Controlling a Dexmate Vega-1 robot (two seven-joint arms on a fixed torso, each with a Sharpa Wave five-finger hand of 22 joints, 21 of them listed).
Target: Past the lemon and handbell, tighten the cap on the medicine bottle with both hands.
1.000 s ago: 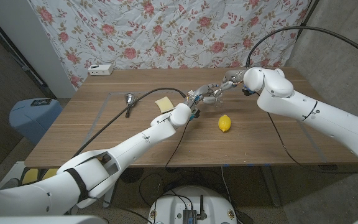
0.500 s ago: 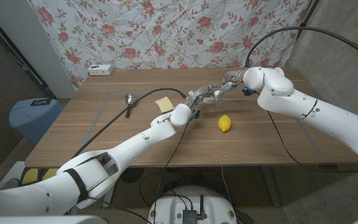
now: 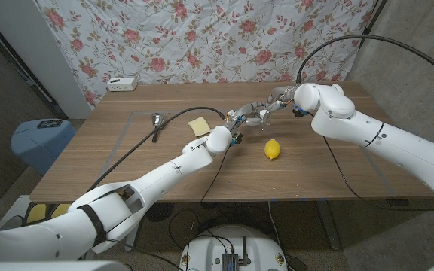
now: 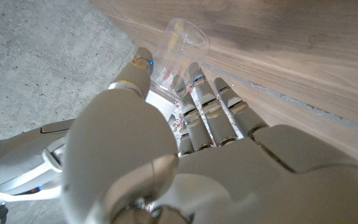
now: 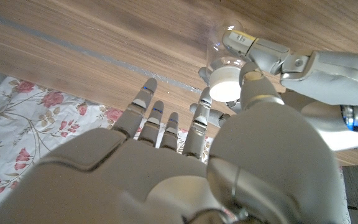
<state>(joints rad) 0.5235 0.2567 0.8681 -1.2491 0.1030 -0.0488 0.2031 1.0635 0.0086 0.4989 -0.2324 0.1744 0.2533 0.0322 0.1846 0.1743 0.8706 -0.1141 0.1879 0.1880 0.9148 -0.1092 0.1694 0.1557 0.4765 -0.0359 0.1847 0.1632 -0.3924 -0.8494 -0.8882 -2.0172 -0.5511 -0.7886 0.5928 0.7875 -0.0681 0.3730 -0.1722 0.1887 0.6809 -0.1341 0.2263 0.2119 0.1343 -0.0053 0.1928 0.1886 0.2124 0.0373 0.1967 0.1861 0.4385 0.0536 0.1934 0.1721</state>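
Head view first: both arms reach out over the wooden desk and meet near the far middle, well past the lemon, which sits on its own on the desk closer to the robot. The left hand and right hand are bunched right together around the medicine bottle, which is tiny and mostly hidden from up here, so the grip itself can't be made out at this angle. Off to the left there's a handbell lying with its dark handle pointing toward the robot, a yellow sponge just beside the black cable, and a white power strip at the far edge by the floral cloth.

Left wrist view: the left hand has its fingers and thumb wrapped around the clear medicine bottle, so it's gripping the body.

Right wrist view: the white cap of the medicine bottle shows round and bright. The right hand is part open beside the cap, not pinching it, its fingers spread wide. The left hand reaches in from the side, its fingers touching the bottle just below the cap
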